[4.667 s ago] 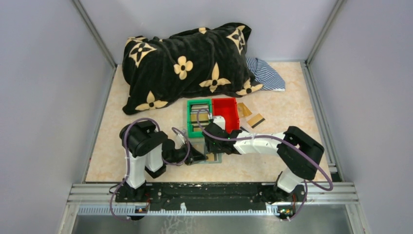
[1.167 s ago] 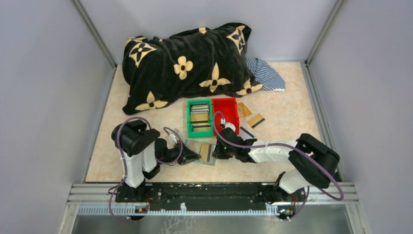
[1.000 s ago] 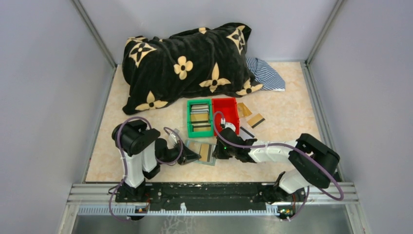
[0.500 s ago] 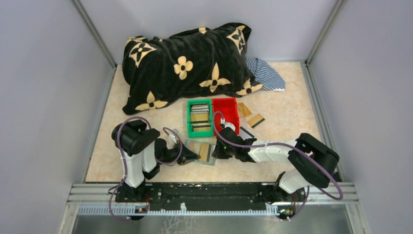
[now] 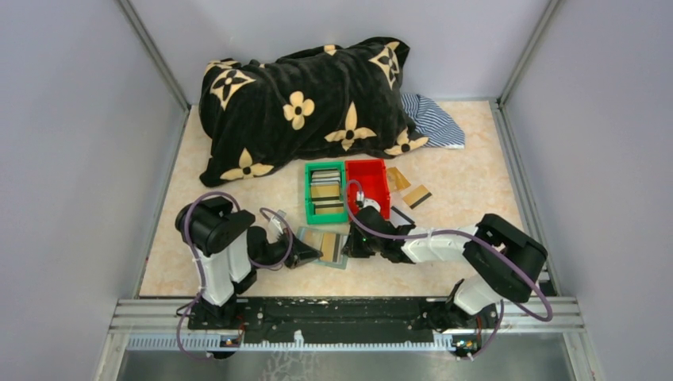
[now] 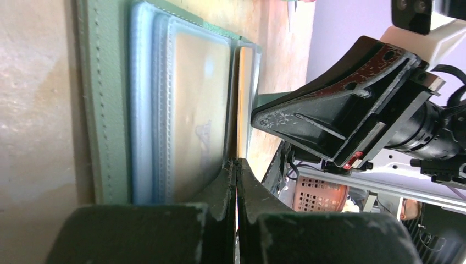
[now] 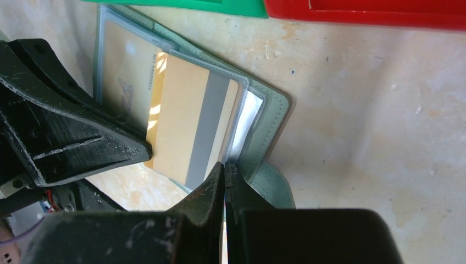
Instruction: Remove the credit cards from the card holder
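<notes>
The holder is laid open flat on the bench, close to the near edge and about midway between the left and right edges, so that its clear pages can be reached from both sides. It is approached low from opposite ends: by the left fingers from the left and by the right fingers from the right.

The left fingers are closed to a hairline on the left end of a gold card with a grey stripe that sits in the top sleeve, and a thin gold edge is seen running into the seam between them. The card is judged to be gripped there to be drawn out, while the holder is pinned by the right fingers so that it is not dragged along. The right fingers are likewise pressed almost together, on the right edge of the clear sleeve, beside the gold card. Whether the sleeve is nipped along with the card by the left fingers cannot be told. A pull toward the left edge, kept level with the page, is judged to be called for next.

A green bin, stacked with cards, and a red bin are set just beyond the holder, toward the far edge, presumably to keep the carry short. Loose cards are seen beside the red bin.
</notes>
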